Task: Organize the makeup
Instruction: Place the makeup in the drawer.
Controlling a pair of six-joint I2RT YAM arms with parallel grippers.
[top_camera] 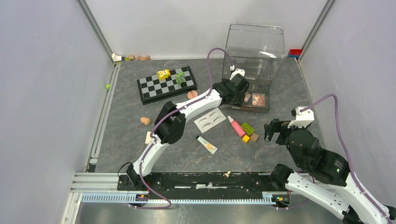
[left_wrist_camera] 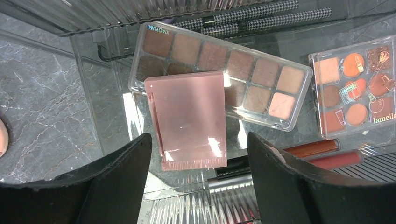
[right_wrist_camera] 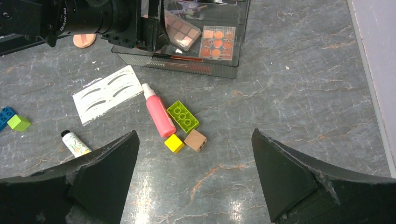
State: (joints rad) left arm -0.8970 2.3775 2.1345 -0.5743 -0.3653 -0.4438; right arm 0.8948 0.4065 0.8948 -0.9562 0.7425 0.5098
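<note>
Hovering over the clear organizer drawer (left_wrist_camera: 109, 107) with the left gripper (left_wrist_camera: 197, 137), opened wide and gripping nothing, so as to leave the pink compact (left_wrist_camera: 189, 116) inside, slanted across the brown eyeshadow palette (left_wrist_camera: 261, 79), with the orange palette (left_wrist_camera: 357, 91) also inside. Poised in front of the drawer with the right gripper (right_wrist_camera: 194, 132), fully spread and empty, likely for the pink tube (right_wrist_camera: 159, 114), lash card (right_wrist_camera: 108, 93) and cream tube (right_wrist_camera: 74, 143) lying just outside.

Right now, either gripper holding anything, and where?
Nothing. Left gripper open astride the pink case, not touching it; right gripper open and empty.
</note>
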